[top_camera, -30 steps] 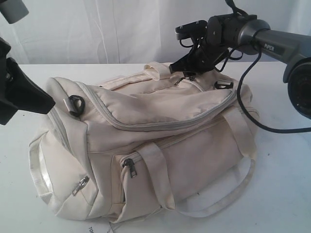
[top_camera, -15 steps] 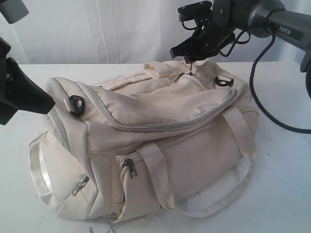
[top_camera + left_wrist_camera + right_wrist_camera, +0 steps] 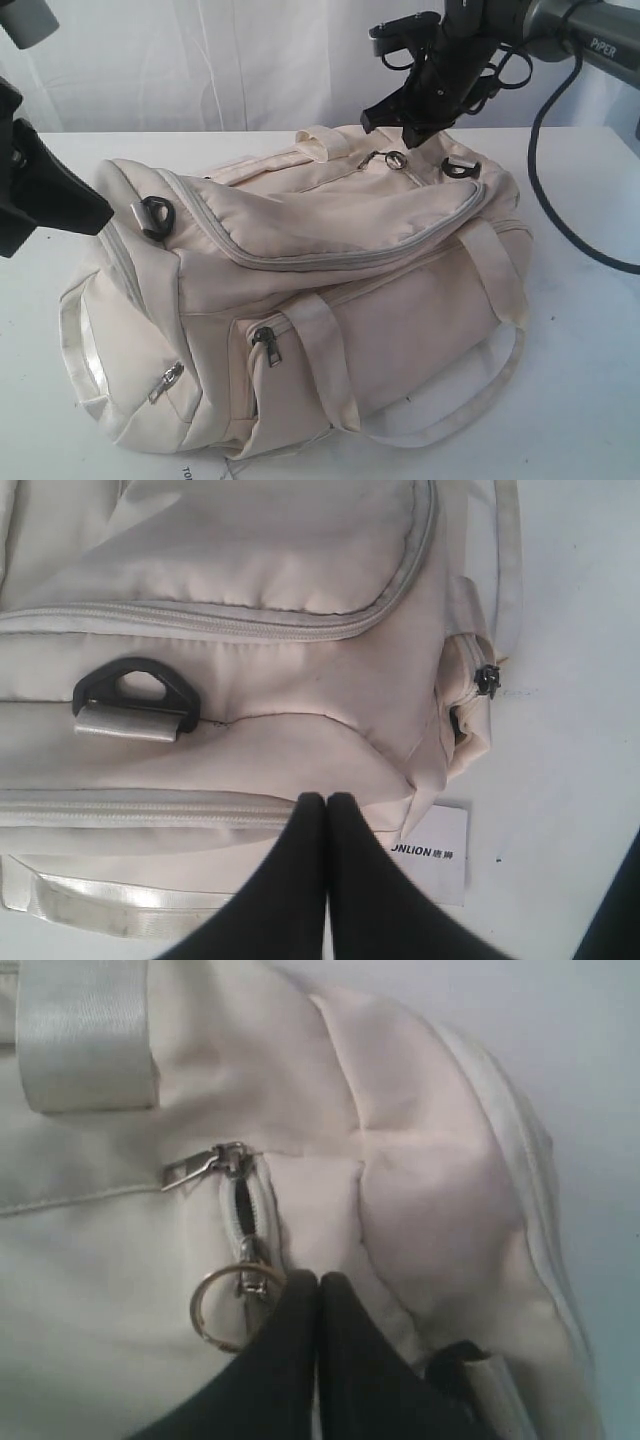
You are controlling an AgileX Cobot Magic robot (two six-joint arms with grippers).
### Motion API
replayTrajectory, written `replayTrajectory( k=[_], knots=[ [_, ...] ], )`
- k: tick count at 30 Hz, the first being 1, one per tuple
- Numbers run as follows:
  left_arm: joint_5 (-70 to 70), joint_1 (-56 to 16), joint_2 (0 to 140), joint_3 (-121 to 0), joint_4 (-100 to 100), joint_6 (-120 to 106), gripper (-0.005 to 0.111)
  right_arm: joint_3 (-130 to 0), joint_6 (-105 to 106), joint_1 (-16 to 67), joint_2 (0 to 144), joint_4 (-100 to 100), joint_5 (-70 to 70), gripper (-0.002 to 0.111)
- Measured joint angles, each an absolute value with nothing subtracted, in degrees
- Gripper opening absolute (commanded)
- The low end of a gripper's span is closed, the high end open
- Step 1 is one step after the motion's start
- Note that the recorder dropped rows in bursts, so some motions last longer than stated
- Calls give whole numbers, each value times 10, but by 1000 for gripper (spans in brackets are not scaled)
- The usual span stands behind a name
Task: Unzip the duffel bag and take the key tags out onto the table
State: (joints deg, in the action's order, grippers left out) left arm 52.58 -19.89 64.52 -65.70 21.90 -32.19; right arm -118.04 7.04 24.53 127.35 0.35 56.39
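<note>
Cream-white fabric fills most of what I can see: the duffel bag lies on its side on the white tabletop, with its webbing handles draped down the near face and a black strap clip at its left end.

Over the bag's far top edge hangs the right end effector, fingers pressed together with nothing visible between them. Its tips sit just beside a small metal ring fixed to a zip slider on the bag. Whether they touch the ring I cannot tell. A little further along the same zip lies a second dark metal pull, and the short stretch between the two shows as a dark slit.

At the bag's left end the left end effector is also pressed together and holds nothing, its tips over the end panel, near the strap clip. Just beside that end of the bag, a white printed label card lies flat on the tabletop.
</note>
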Motion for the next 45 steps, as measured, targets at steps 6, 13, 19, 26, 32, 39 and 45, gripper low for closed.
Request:
replayTrajectory(
  k=[6, 13, 19, 26, 32, 39, 45],
  knots=[
    [526, -199, 645, -657, 219, -322, 0, -1180, 70, 245, 1274, 0, 573, 0],
    [526, -199, 645, -657, 219, -322, 0, -1180, 134, 245, 1274, 63, 582, 31],
    [526, -199, 645, -657, 219, -322, 0, -1180, 264, 245, 1274, 125, 609, 62],
    [526, -199, 645, -657, 219, -322, 0, -1180, 280, 245, 1275, 76, 571, 62],
    [526, -199, 645, -657, 219, -322, 0, -1180, 275, 245, 1302, 74, 567, 48],
    [526, -199, 645, -657, 219, -322, 0, -1180, 265, 245, 1303, 74, 566, 23],
    [526, -199, 645, -657, 219, -322, 0, -1180, 230, 245, 1303, 45, 566, 1]
  ],
)
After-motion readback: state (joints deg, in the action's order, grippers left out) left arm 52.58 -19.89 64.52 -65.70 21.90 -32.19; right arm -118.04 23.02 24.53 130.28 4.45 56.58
